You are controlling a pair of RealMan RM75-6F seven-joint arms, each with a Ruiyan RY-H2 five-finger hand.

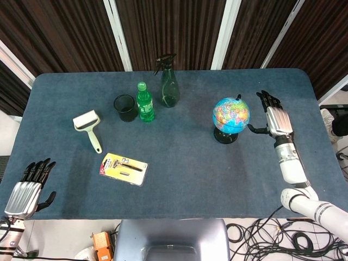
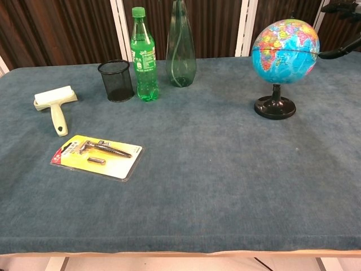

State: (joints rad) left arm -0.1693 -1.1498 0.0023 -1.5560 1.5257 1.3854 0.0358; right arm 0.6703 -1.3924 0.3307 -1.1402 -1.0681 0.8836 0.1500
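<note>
A small globe (image 1: 231, 115) (image 2: 285, 51) on a black stand sits at the right of the blue table (image 1: 179, 179). My right hand (image 1: 274, 118) is just right of it, fingers spread and pointing away, with the thumb against the globe's side. The chest view shows only its thumb (image 2: 340, 52) and some fingertips at the right edge. My left hand (image 1: 24, 187) hovers over the table's near left corner with fingers straight, holding nothing; only the head view shows it.
A black mesh cup (image 1: 125, 107) (image 2: 115, 80), a green bottle (image 1: 144, 102) (image 2: 142, 53) and a green spray bottle (image 1: 169, 81) (image 2: 180, 48) stand at the back. A lint roller (image 1: 88, 124) (image 2: 54, 104) and a packaged razor (image 1: 123, 168) (image 2: 97, 156) lie on the left.
</note>
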